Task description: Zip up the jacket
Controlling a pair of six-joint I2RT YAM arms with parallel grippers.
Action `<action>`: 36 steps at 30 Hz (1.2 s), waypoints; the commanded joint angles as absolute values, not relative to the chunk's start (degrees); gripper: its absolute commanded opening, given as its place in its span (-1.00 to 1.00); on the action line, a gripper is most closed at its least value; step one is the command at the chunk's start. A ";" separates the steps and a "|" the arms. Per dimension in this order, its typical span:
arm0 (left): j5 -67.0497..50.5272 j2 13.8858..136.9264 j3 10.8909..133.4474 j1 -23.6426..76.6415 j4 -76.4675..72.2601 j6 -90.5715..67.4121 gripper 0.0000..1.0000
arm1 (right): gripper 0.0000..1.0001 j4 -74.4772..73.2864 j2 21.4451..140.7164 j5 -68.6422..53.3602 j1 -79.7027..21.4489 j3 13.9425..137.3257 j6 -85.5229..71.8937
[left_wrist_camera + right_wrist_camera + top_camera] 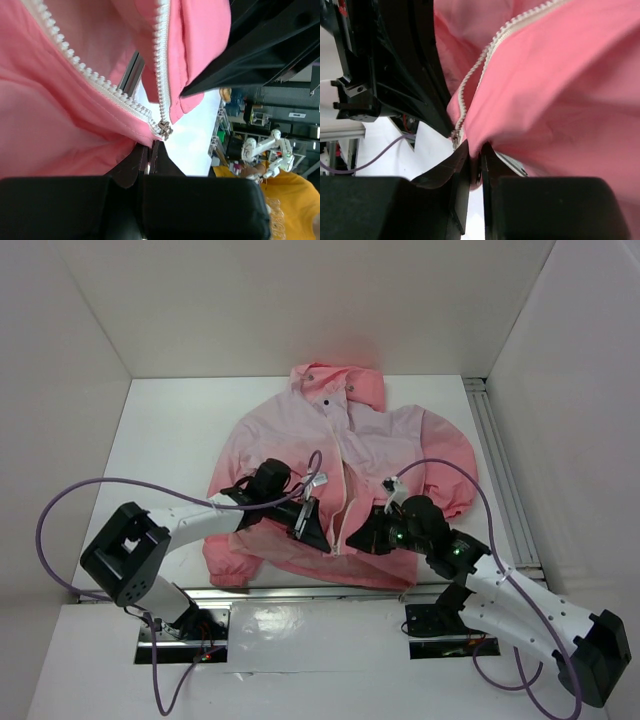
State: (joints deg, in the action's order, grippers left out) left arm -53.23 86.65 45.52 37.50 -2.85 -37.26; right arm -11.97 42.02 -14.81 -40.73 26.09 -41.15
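The pink jacket [340, 455] lies face up on the white table, hood at the far end, front open down to the hem. My left gripper [314, 524] is shut on the hem fabric left of the zipper, and my right gripper [366, 536] is slightly open at the hem right of it. In the left wrist view the jaws [150, 148] pinch coral fabric just below the metal slider [164, 129], where the two white tooth rows [95, 77] meet. In the right wrist view the jaws [475, 151] are slightly open around a fold of pink fabric beside the zipper's lower end [455, 136].
White walls close in the table on the left, back and right. An aluminium rail [500, 475] runs along the table's right side. The near table edge [320, 592] lies just below the hem. The left gripper's black body [405, 75] is close beside my right fingers.
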 commanded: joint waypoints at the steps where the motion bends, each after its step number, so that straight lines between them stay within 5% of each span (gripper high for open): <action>1: -54.49 88.07 43.69 38.06 7.65 -33.75 -1.00 | -0.60 -15.02 39.12 -6.86 -41.56 26.10 -42.28; 6: -53.96 87.98 43.68 38.67 11.33 -33.23 -1.00 | -0.13 -20.65 39.11 -4.31 -42.71 29.09 -41.05; 11: -52.56 86.84 44.21 38.67 15.20 -32.70 -1.00 | 0.05 -27.66 39.11 -3.78 -42.71 34.53 -36.66; 17: -52.56 85.00 44.74 38.67 18.71 -32.70 -1.00 | 0.05 -33.23 45.87 -0.18 -48.50 43.15 -27.87; 25: -52.03 83.41 44.74 38.67 21.09 -32.17 -1.00 | 0.05 -38.31 65.18 23.61 -73.10 61.16 -23.47; 36: -52.56 84.55 45.97 39.20 23.64 -31.11 -1.00 | -0.01 -41.31 75.14 45.08 -98.60 57.23 -37.15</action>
State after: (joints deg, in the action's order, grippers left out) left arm -50.81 85.14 44.36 38.68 20.64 -32.71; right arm -38.79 73.56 34.70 -96.57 58.52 -30.50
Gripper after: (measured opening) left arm 0.049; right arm 0.495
